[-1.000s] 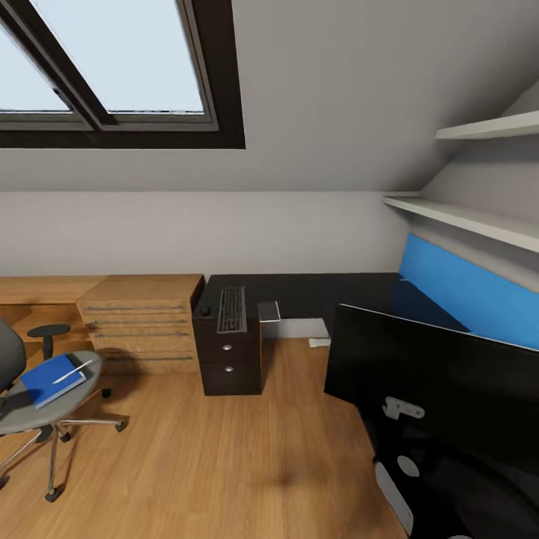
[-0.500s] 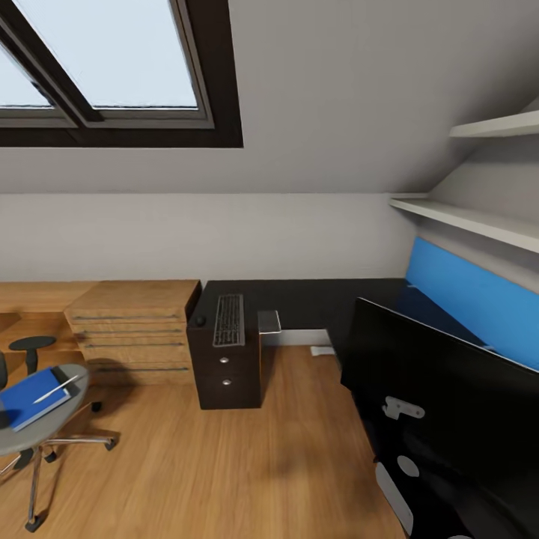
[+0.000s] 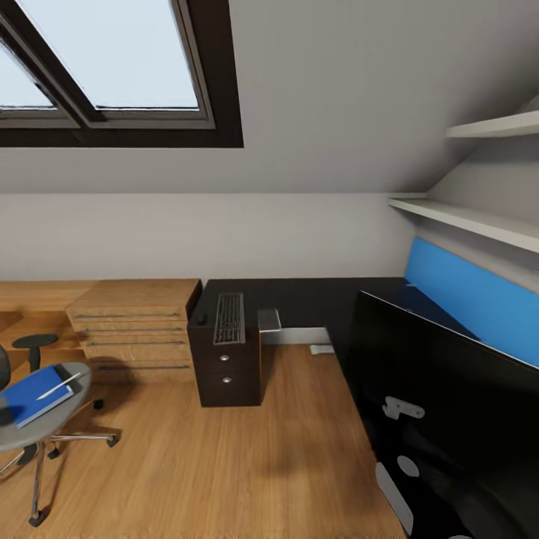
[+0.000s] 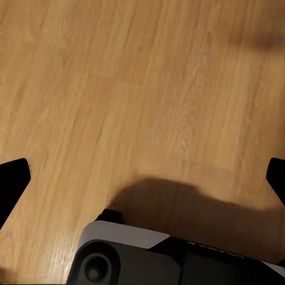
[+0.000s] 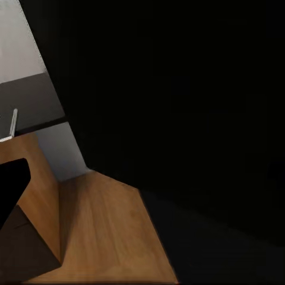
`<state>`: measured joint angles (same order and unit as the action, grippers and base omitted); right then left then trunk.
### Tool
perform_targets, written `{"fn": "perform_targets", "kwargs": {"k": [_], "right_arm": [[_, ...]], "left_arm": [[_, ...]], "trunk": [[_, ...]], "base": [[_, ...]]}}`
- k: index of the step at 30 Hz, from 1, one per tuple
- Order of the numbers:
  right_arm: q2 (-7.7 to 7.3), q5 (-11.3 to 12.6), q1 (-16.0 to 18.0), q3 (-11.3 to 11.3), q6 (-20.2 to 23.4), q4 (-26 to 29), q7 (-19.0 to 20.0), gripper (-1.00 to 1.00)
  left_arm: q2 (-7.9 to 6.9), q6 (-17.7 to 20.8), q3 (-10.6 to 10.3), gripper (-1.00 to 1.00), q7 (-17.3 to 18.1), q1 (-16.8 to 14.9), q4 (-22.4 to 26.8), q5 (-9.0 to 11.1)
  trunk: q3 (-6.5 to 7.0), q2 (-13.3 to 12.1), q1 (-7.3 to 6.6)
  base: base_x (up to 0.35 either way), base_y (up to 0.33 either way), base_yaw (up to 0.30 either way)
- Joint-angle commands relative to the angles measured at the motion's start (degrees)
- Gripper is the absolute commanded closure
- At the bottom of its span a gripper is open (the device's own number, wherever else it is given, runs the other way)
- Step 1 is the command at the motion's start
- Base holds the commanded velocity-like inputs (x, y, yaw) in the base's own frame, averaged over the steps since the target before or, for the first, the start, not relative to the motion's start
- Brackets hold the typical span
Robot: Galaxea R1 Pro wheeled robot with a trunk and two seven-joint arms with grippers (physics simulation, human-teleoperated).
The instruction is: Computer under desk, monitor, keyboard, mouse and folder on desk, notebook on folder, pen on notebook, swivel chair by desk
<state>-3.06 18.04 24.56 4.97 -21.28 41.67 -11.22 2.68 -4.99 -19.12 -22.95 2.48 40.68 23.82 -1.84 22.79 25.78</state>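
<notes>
Wooden floor (image 3: 224, 464) lies open across the middle of the room, bounded by the dresser (image 3: 135, 322) and the black drawer unit (image 3: 228, 367) at the far side and the worktop (image 3: 314, 299) running along the wall and down the right.

Left tool (image 4: 145, 178): two dark fingertips (image 4: 12, 184) stand far apart at opposite margins of the left wrist view, jaws wide, nothing between them, bare floorboards beneath with the robot's own base and shadow nearby.

Right tool: one dark fingertip (image 5: 12, 184) is visible in its wrist view; its opening cannot be judged. Just beside it rises a large black surface, apparently the monitor (image 3: 442, 389), whose tilted black back occupies the right foreground in the head view.

Keyboard (image 3: 230, 318), dark keys with a pale edge, lies on the worktop above the drawer unit, with the mouse (image 3: 201, 319) just beside it.

Swivel chair (image 3: 37, 419) stands well apart from both tools, to the left, on the open floor. On its grey seat lies the blue folder (image 3: 34, 393), with the white pen (image 3: 60, 385) on top.
</notes>
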Motion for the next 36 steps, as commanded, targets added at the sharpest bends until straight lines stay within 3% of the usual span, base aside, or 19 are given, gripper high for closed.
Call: {"fn": "perform_targets", "kwargs": {"k": [1,25,29,33,36], "right_arm": [[-0.10,0.5,0.1,0.5,-0.3,0.0,-0.5,-1.00],[0.09,0.4,0.1,0.5,-0.3,-0.1,-0.5,-1.00],[0.31,-0.4,0.0,0.7,-0.4,-0.1,-0.5,-1.00],[1.02,-2.8,0.0,1.3,-0.6,-0.4,-0.7,-1.00],[1.67,-3.7,0.0,1.6,-0.8,-5.0,-0.9,-1.00]], "left_arm": [[-0.04,-0.3,-0.3,-1.00,-0.3,0.0,0.1,0.6],[0.02,-0.2,-0.3,-1.00,-0.3,0.0,0.1,0.6],[0.03,-0.2,-0.3,-1.00,-0.3,0.0,0.0,0.6],[0.02,-0.2,-0.3,-1.00,-0.3,0.0,0.0,0.6],[0.03,-0.1,-0.3,-1.00,-0.3,0.0,0.0,0.6]], "trunk": [[-0.12,0.1,0.00],[-0.12,0.1,0.00],[-0.12,0.1,0.00],[-0.12,0.1,0.00],[-0.12,0.1,0.00]], "base": [[-0.334,0.000,0.000],[-0.337,-0.022,0.000],[-0.337,-0.007,0.000],[-0.337,-0.002,0.000],[-0.338,0.000,0.000]]}}
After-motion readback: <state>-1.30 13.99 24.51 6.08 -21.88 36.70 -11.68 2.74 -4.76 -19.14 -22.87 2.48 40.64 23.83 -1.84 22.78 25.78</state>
